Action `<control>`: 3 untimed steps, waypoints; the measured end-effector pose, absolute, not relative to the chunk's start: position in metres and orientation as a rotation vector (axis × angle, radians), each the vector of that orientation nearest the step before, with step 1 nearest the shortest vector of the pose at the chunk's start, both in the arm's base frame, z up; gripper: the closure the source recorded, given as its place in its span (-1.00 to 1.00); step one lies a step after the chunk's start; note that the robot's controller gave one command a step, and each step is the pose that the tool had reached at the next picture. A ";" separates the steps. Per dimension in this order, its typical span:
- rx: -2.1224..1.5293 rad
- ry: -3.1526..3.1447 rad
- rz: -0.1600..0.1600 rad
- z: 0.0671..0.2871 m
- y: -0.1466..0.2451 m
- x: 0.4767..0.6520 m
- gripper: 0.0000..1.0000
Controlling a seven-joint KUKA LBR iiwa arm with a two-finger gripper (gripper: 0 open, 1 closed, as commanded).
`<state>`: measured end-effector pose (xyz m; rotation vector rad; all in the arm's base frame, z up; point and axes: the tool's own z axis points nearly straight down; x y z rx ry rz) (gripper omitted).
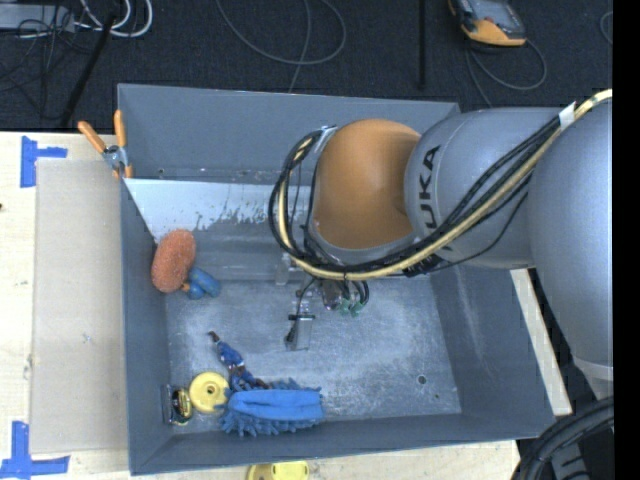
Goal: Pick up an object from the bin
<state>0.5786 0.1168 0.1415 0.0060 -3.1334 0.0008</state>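
My gripper [298, 323] hangs below the arm's orange cover, low over the bare bin floor near the middle, and nothing shows in it. Left of it and toward the front lies a small dark blue clip-like thing [228, 354]. A fluffy blue duster head [272, 408] lies along the front wall, with a yellow tape measure [205, 393] touching its left end. An orange-brown scrubber [173, 260] with a blue handle [203, 285] rests against the left wall.
The arm and its cables cover the back right of the bin. Bare floor lies around the gripper and to its right. The sloped bin walls close in on all sides.
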 end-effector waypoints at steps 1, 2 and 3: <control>0.002 -3.140 0.000 0.146 0.116 0.580 -1.00; 0.095 -3.141 0.003 0.136 0.149 0.564 -1.00; 0.076 -3.140 -0.005 0.120 0.168 0.530 -1.00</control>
